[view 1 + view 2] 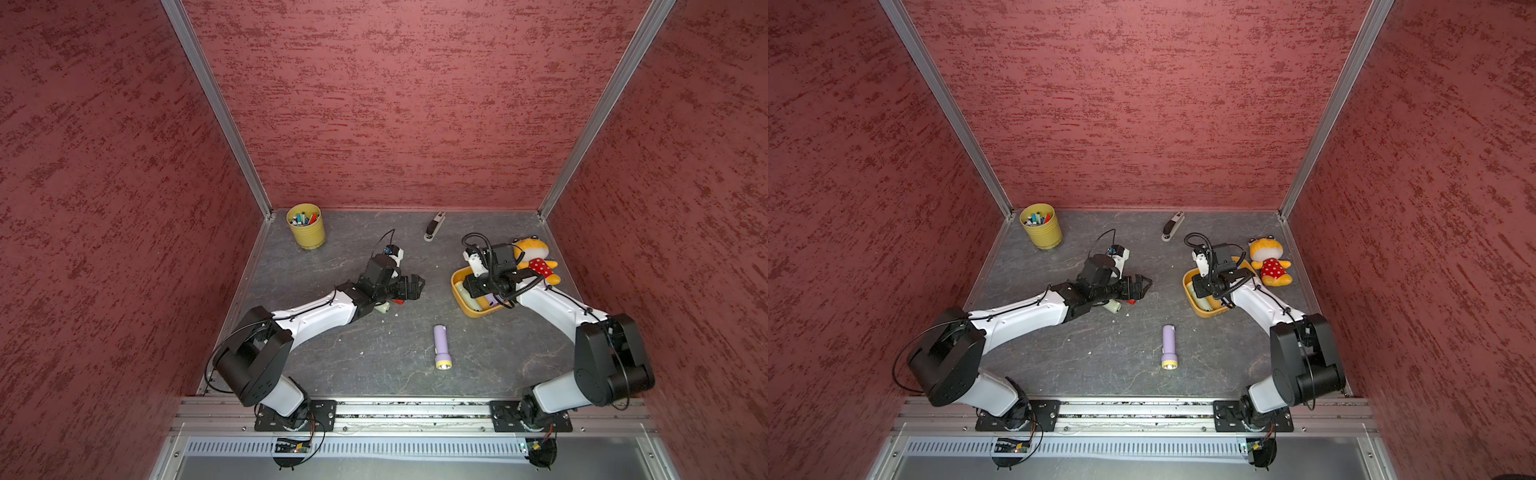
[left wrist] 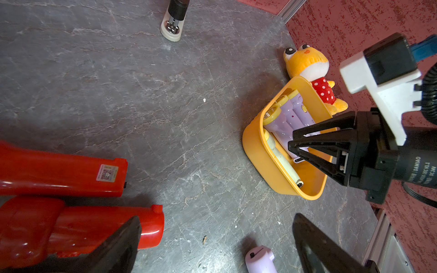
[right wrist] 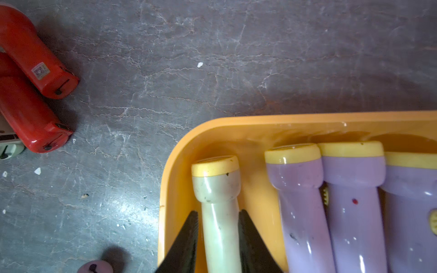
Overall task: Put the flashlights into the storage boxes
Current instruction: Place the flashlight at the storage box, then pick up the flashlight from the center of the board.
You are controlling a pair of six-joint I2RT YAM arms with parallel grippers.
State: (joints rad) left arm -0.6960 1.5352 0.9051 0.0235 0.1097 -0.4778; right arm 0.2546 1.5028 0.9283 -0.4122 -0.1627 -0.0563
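The orange storage box [image 3: 236, 125] [image 1: 473, 309] holds three lilac flashlights [image 3: 352, 201] side by side and a pale green flashlight [image 3: 220, 212]. My right gripper [image 3: 218, 227] is down inside the box, part open around the pale green one's barrel. Another lilac flashlight [image 1: 441, 345] [image 1: 1169, 345] lies alone on the table. Two red flashlights [image 2: 59, 173] [image 3: 28, 113] and a second pale green flashlight [image 1: 382, 307] lie under my left wrist. My left gripper [image 2: 217, 248] [image 1: 417, 286] hangs open just past them, one finger over a red flashlight, holding nothing.
A yellow ribbed cup of pens [image 1: 306, 226] stands at the back left. A grey-and-white stapler-like object [image 1: 434, 226] lies at the back middle. A plush toy [image 1: 536, 262] rests against the box's far side. Red walls close in three sides.
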